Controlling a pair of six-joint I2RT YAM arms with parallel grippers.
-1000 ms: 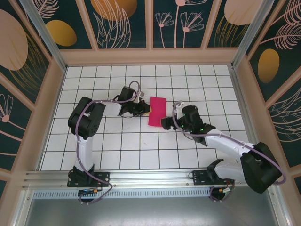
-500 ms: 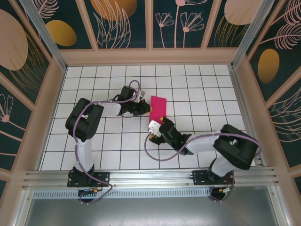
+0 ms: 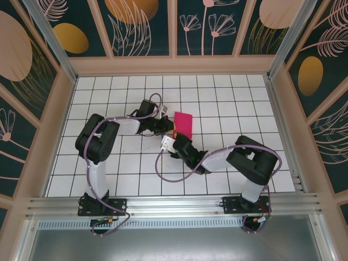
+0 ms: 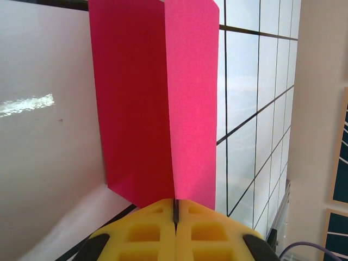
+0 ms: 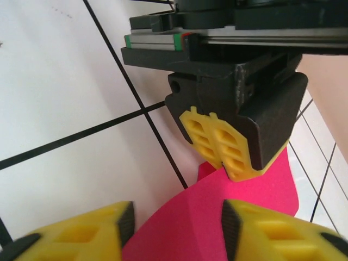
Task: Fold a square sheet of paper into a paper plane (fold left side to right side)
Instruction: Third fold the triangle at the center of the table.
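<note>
Swinging in from the right, the right claw (image 3: 175, 143) now straddles the near end of the pink paper (image 3: 183, 124), fingers apart, likely to pinch it. Near the middle of the table (image 3: 125, 174), the left claw (image 3: 166, 126) clamps the paper's left edge, holding the crease's end up for folding the near and far halves together.

square sheet of paper (image 4: 138, 103): far end cut off at the top; near edge hidden between the left fingers (image 4: 144, 234)
right fingers (image 5: 269, 231): blurred, cropped at the bottom edge
</note>
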